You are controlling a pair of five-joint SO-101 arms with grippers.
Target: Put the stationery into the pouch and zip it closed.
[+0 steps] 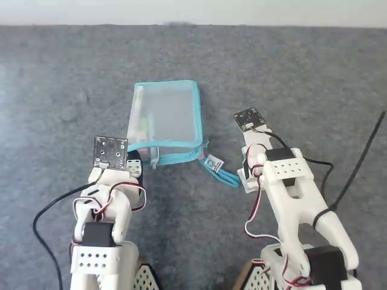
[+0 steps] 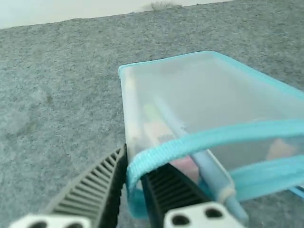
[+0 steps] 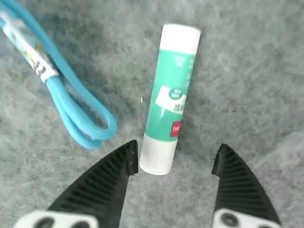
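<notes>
- The right gripper (image 3: 177, 147) hangs over the grey felt-like mat (image 3: 251, 71), its jaws spread wide apart.
- Its black ridged fingers (image 3: 116, 173) taper to tips that stand on either side of one end of a glue stick (image 3: 170, 97).
- The glue stick lies flat on the mat, green-labelled along the body and white at both ends. Its nearer white end sits just beside one fingertip and well apart from the other.
- A doubled blue cord (image 3: 78, 111) lies near the stick, without touching it, and curves into a closed loop.
- A white printed tag (image 3: 35, 59) wraps around the cord.
</notes>
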